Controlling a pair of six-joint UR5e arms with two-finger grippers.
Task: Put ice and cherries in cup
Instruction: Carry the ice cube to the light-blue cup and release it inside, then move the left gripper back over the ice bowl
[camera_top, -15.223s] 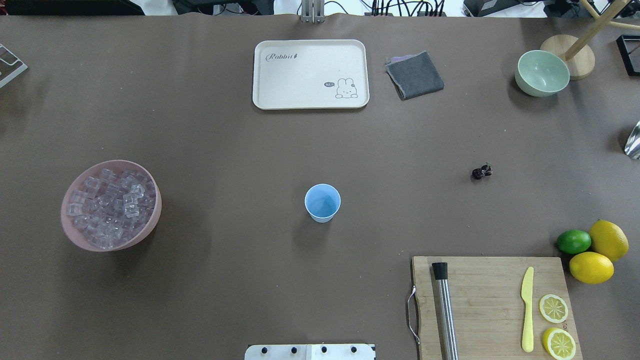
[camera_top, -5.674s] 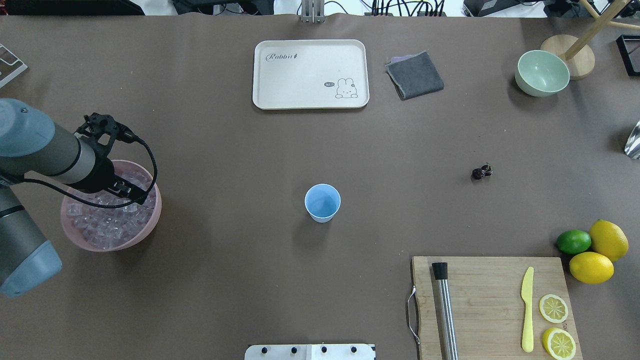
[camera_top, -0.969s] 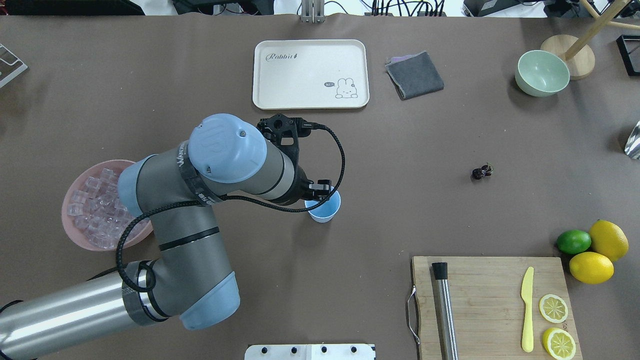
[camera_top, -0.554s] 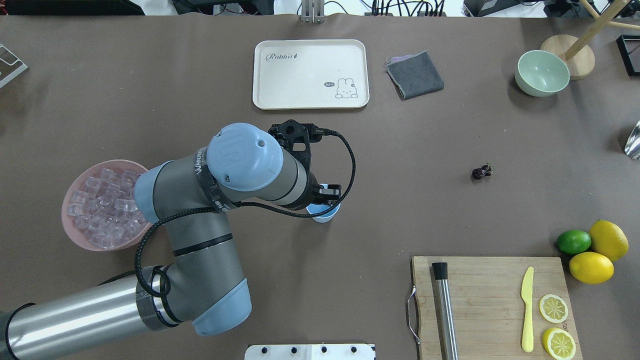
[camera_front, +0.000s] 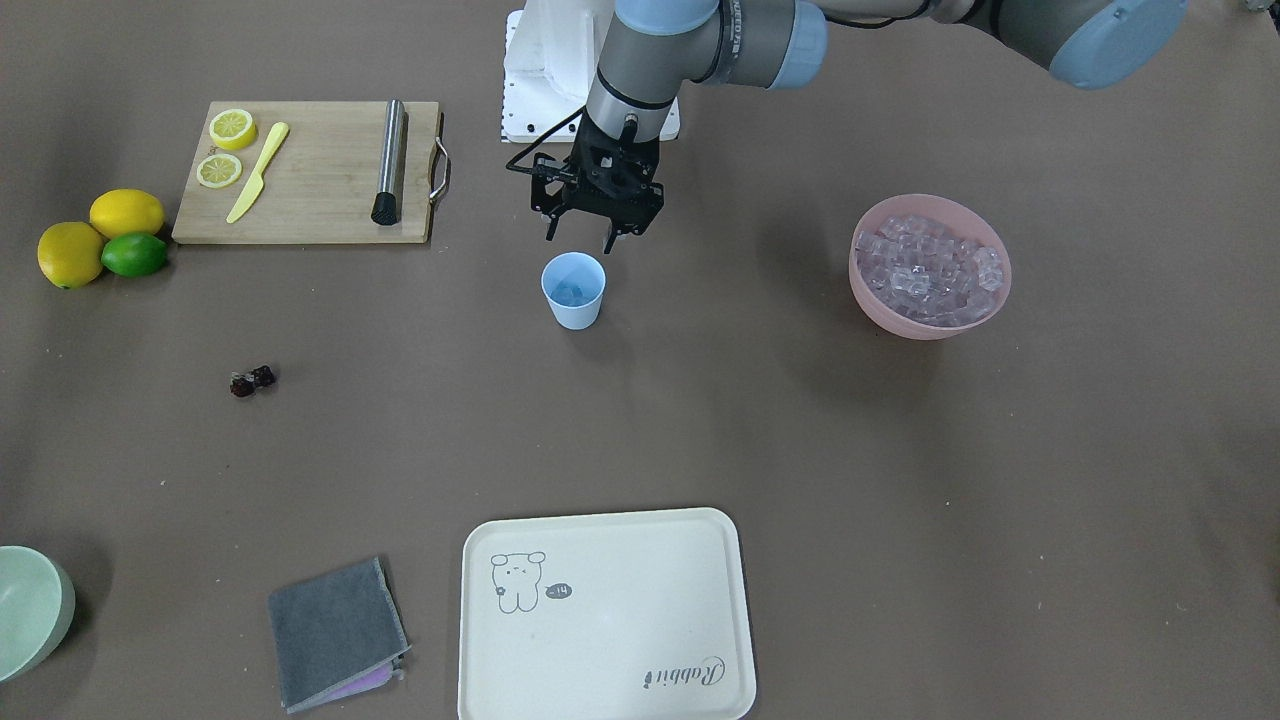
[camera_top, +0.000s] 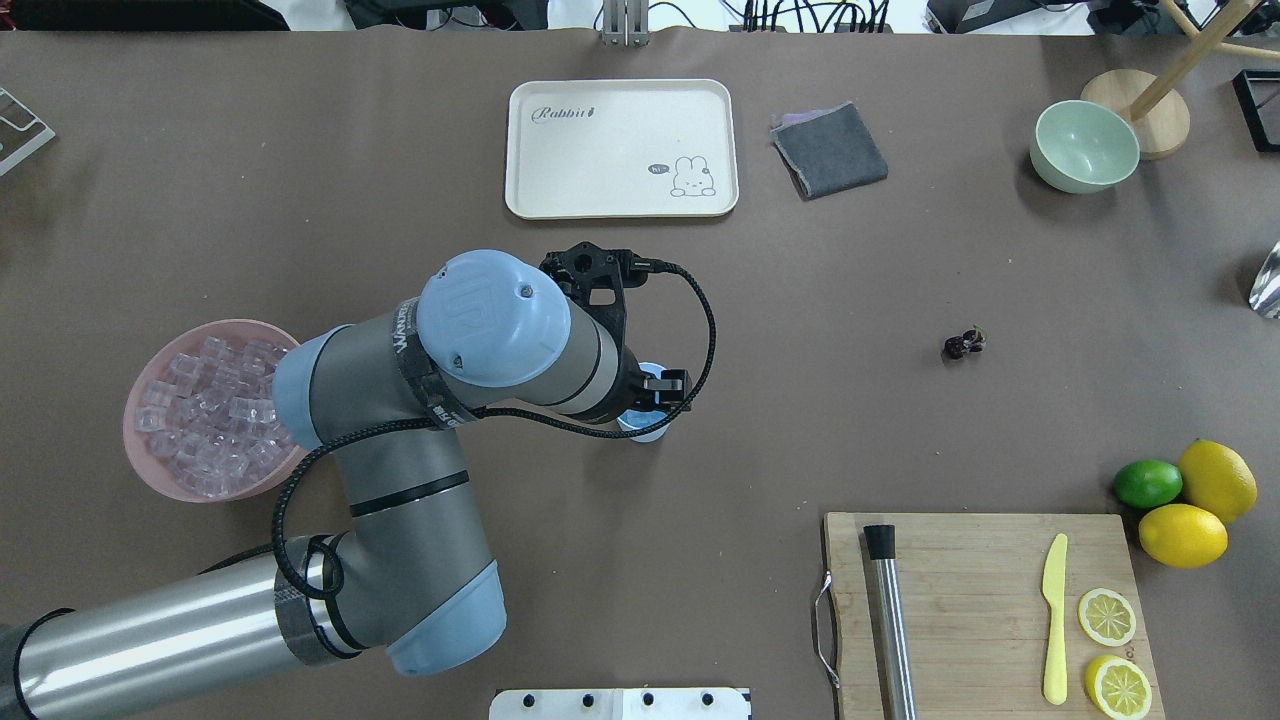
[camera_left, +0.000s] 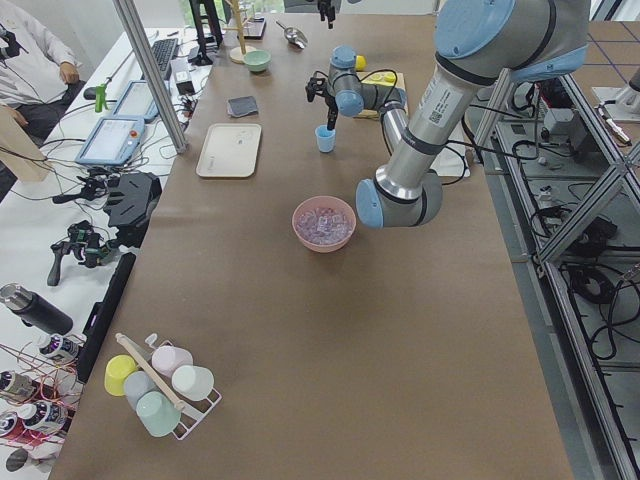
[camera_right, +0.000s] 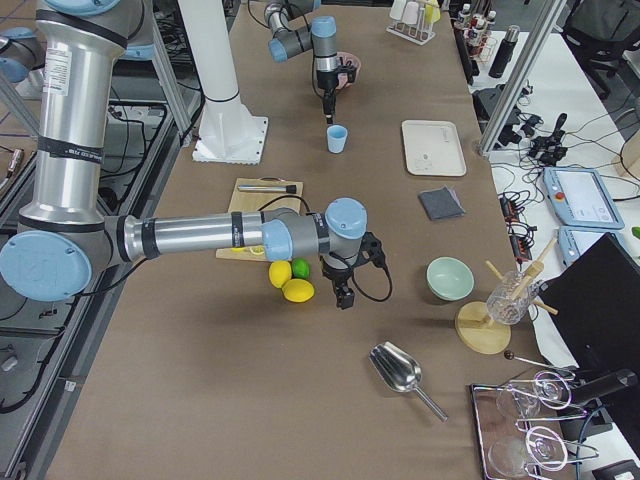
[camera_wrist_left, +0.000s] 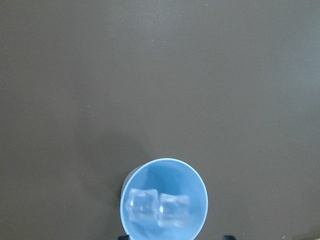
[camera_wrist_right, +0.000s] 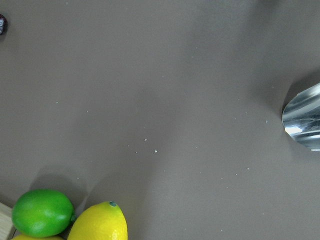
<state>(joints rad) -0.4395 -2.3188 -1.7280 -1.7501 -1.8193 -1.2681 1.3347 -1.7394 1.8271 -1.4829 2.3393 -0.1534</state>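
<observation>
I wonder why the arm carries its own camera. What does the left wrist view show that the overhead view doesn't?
Only the wrist view looks into the cup: two ice cubes lie side by side at its bottom. Only the overhead view shows the left gripper and arm covering most of that cup, the pink bowl of ice, and the cherries lying well away from it. Both show the blue cup on the brown table.
</observation>
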